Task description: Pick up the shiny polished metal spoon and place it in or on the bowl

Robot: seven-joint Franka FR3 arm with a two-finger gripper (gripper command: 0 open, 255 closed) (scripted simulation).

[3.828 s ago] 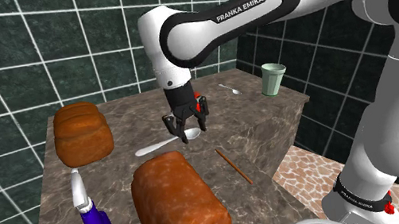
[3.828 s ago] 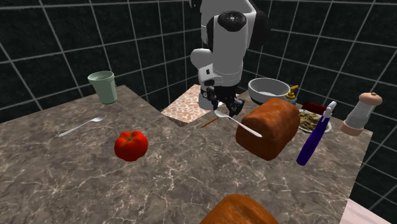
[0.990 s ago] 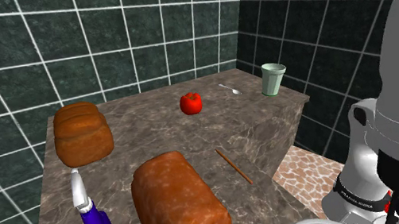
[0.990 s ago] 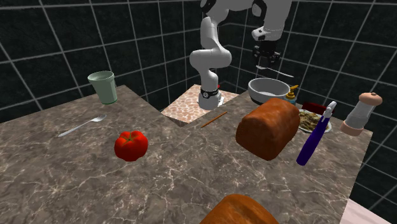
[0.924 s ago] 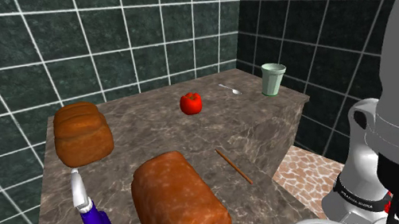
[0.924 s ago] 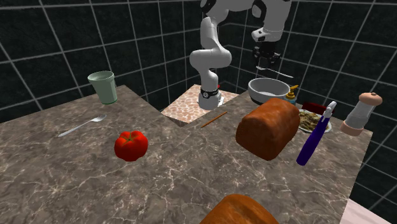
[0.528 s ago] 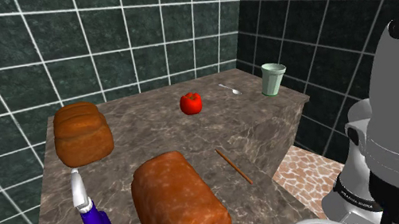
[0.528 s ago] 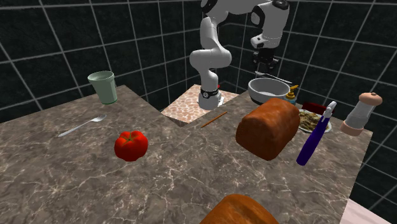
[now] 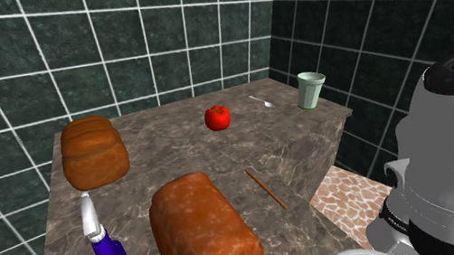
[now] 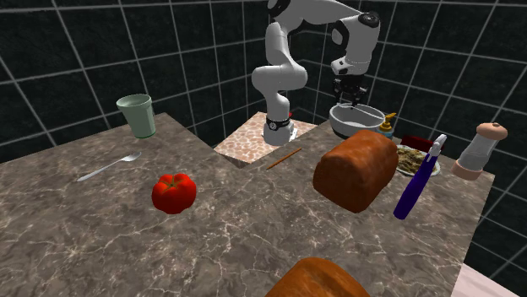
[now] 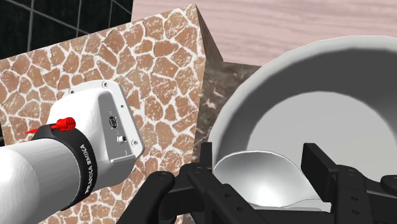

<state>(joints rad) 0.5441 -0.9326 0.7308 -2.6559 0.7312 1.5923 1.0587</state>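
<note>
Down at the wrist camera, the black hand [image 11: 259, 167] is closed in on the spoon [image 11: 257, 181]. Its two fingers [image 11: 205, 175] clasp the shiny grey scoop from either side, with no gap showing between pad and metal. The spoon's scoop sits right over the pale bowl [image 11: 299, 70], whose rounded wall and flat bottom spread out behind it. I cannot tell whether the spoon touches the bowl's inside. Beside the bowl, the stand's [image 11: 146, 57] stone-patterned face shows, with the arm's white base [image 11: 89, 149] in front of it.

In the second exterior view, the arm folds over and points the hand straight down onto the bowl at the far edge of the marble bench [image 10: 253, 228]. A brown loaf [image 10: 355, 169] lies just in front of the bowl. A purple spray bottle [image 10: 415, 186] leans near it, and a grinder [image 10: 477, 150] stands towards that view's right.

Well apart from all this, a red tomato [image 10: 174, 192] sits mid-bench. A pale green cup [image 10: 138, 115] and a small silver utensil [image 10: 110, 166] are off towards that view's left. A thin brown stick [image 10: 284, 159] lies near the bench's inner corner.
</note>
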